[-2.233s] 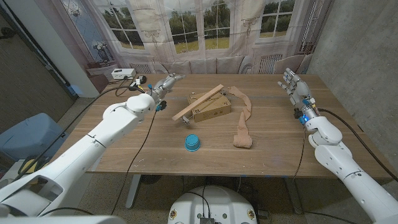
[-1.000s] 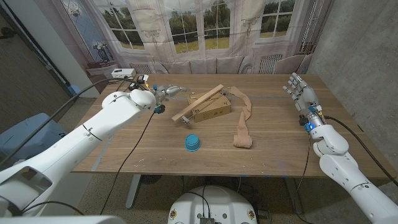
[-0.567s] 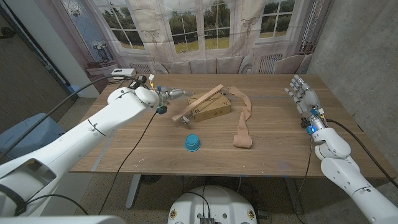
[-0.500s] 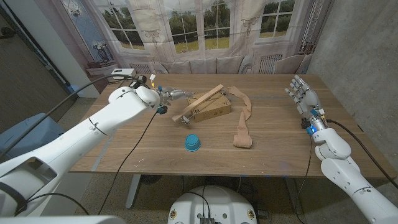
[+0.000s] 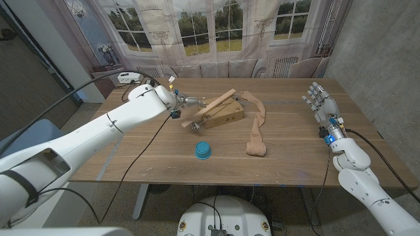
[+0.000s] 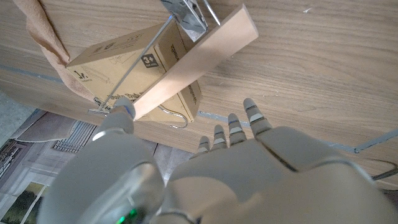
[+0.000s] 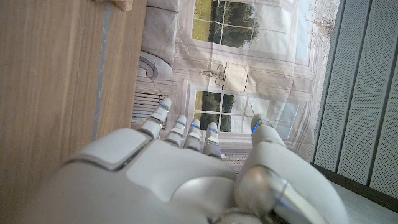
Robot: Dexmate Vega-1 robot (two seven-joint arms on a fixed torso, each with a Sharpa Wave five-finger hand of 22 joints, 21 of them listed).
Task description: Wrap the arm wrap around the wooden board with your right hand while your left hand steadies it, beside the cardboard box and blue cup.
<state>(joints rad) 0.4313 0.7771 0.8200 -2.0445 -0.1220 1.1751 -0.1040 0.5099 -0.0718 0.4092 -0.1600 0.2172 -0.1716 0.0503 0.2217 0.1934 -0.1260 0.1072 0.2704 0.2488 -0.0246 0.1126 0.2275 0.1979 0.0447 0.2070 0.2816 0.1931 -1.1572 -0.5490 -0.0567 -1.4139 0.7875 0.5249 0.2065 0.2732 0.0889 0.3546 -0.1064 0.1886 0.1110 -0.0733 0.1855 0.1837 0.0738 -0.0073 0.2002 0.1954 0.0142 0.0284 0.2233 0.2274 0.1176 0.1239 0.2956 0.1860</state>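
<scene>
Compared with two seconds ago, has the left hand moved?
Yes. The left hand has moved toward the cardboard box, across the table to the robot's right, and now reaches the wooden board leaning on it.

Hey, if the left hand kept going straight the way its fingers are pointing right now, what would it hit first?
Most likely the wooden board, which leans on the cardboard box. The left hand points toward the board's lower end with its fingers apart, holding nothing. Depth is unclear, so it might pass just above.

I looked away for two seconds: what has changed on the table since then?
The left hand has swung in toward the wooden board, now close beside it, holding nothing. The right hand drifted slightly outward, open. Board, cardboard box, arm wrap and blue cup stayed put.
</scene>
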